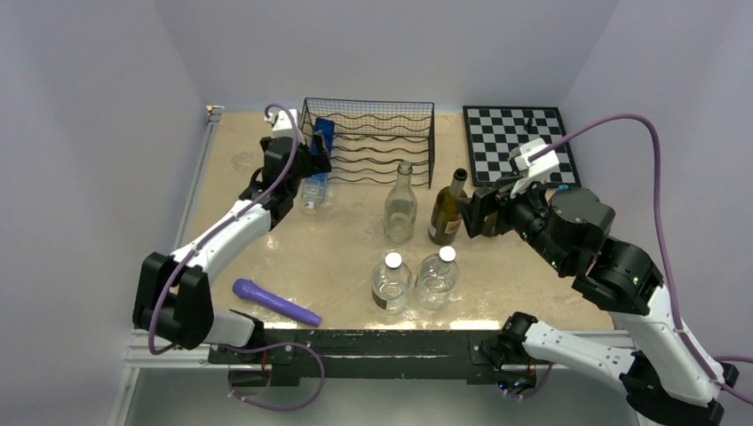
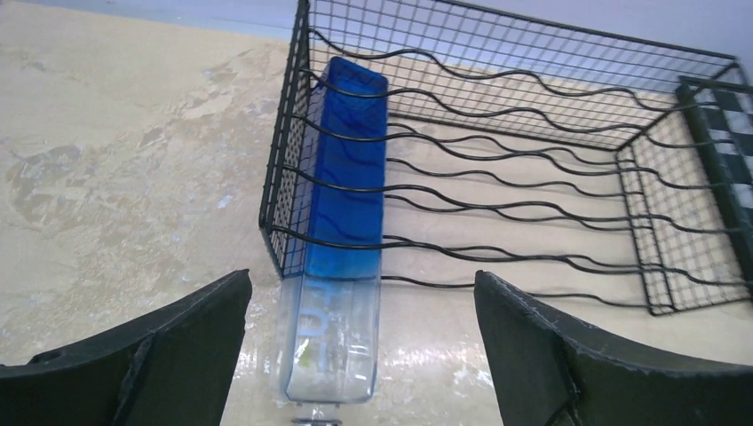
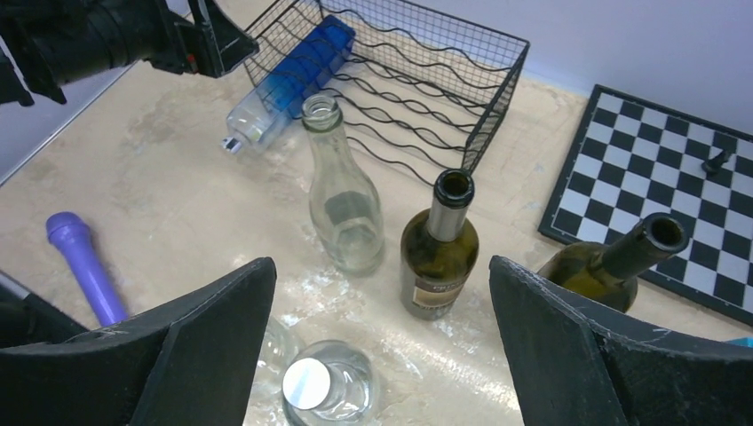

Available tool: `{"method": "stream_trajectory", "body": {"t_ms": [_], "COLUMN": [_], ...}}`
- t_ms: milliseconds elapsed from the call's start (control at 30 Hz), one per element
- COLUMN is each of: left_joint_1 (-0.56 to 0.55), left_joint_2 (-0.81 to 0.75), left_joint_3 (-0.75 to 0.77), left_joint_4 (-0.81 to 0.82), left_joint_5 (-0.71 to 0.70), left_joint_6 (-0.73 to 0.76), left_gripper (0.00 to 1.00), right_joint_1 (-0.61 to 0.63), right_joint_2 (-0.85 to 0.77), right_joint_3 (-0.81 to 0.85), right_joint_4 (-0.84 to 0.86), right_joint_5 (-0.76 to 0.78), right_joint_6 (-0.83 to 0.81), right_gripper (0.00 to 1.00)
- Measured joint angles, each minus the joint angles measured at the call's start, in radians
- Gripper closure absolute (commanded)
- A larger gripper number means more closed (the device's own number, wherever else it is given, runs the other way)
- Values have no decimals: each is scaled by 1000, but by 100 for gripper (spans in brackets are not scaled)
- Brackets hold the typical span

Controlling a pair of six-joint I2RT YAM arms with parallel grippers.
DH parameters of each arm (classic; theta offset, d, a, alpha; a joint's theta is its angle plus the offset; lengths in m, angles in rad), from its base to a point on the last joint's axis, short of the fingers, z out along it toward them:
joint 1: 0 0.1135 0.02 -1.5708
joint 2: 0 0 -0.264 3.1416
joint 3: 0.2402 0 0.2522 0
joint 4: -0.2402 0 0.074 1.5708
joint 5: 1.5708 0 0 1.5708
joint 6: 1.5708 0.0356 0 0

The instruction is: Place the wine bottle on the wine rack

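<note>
Noting big to small: the tan table point(image 1: 266, 231) carried everything. The wine rack point(image 1: 373, 142) sat at the far middle, open front toward the arms, presumably so bottles slide in along its wavy wires. A chessboard point(image 1: 506, 133) lay just right of it, with no part in the job. The left gripper point(image 2: 361, 293) hovered at the rack's left front corner, jaws wide apart, empty and clear of the blue bottle point(image 2: 346, 195). That bottle lay on its side in the leftmost channel, base deep inside and clear neck end poking out over the table; judged seated. The right gripper point(image 3: 382, 266) hung high, jaws wide apart and empty, facing the dark green wine bottle point(image 3: 437, 257), which stood uncorked mid-table; judged lined up for a side grasp. A clear glass bottle point(image 1: 400, 209) stood just left of it. Two capped bottles point(image 1: 392, 282) point(image 1: 438, 277) stood nearer the arms. A purple cylinder point(image 1: 275, 302) lay near left. A black chess piece point(image 1: 530, 118) stood on the board. Writing: the dark bottle's label print was too small to read, and the lettering on the blue bottle's clear end was illegible.
</note>
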Motion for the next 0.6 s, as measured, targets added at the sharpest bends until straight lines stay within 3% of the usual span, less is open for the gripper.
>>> {"method": "stream_trajectory", "body": {"t_ms": [233,433,600], "left_joint_1": [1,-23,-147], "left_joint_2": [-153,-236,-322], "left_joint_3": [96,264,332], "left_joint_4": [-266,-550,-721], "left_joint_5": [210,635,838], "left_joint_6": [30,130,198], "left_gripper": [2,3,3], "right_joint_1": [0,0,0], "right_joint_2": [2,40,83], "right_joint_3": [8,90,174], "right_joint_4": [-33,-77,-113], "right_joint_5": [-77,-113,-139], "right_joint_6": [15,14,13], "right_gripper": [5,5,5]}}
